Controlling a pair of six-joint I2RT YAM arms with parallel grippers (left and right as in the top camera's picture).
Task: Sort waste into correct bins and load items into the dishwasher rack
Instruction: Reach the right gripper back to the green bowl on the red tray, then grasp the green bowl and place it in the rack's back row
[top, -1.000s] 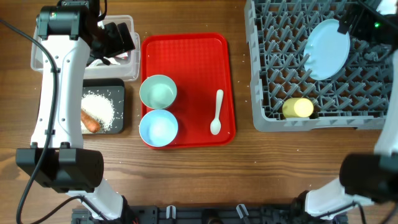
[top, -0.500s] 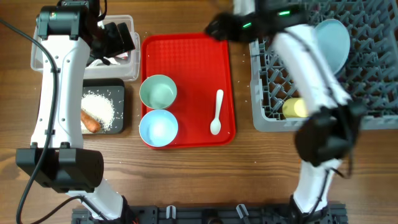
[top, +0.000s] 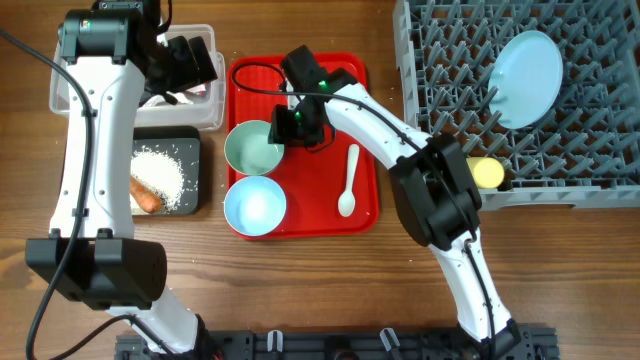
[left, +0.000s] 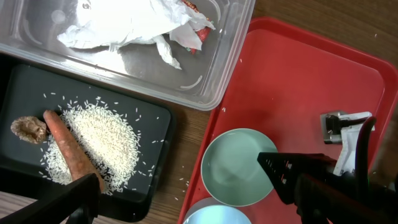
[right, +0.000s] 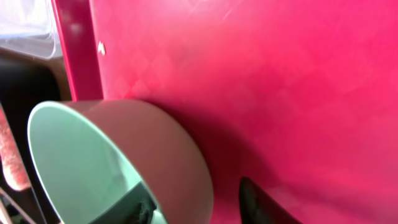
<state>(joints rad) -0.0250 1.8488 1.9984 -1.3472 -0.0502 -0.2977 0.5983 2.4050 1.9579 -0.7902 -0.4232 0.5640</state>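
At the far left of the wooden worktop (top: 330, 285), the left gripper (left: 177, 174) hangs over the clear tub (top: 208, 110). From overhead it is only a dark mass whose spread cannot be read, but its own wrist camera shows both fingers splayed wide with nothing between them. That camera also shows the crumpled napkin (left: 124, 25) and its red-printed wrapper (left: 198, 34) lying in the tub, which the arm mostly hides from above. Just below the tub, the black tray (top: 190, 140) holds the rice (top: 158, 170) and the carrot piece (top: 146, 197), part of it under the arm. The small brown scrap (left: 28, 129) at the carrot's end shows only in the wrist view. On the red serving tray (top: 310, 200) the mint bowl (top: 250, 150) stands beside the blue bowl (top: 254, 206), which the left wrist view cuts off, and the white spoon (top: 347, 182) lies to their right. The right gripper (right: 199, 202) is at the mint bowl's rim. Overhead its fingers are hidden under the wrist; the right wrist camera shows one finger inside and one outside the wall, with a strip of red tray between the outer finger and the wall, so it is not clamped. Farther right, the dishwasher rack (top: 540, 195), cropped at the top and right, holds the plate (top: 528, 75) tilted among the pegs and the yellow cup (top: 487, 173), partly behind the right arm.
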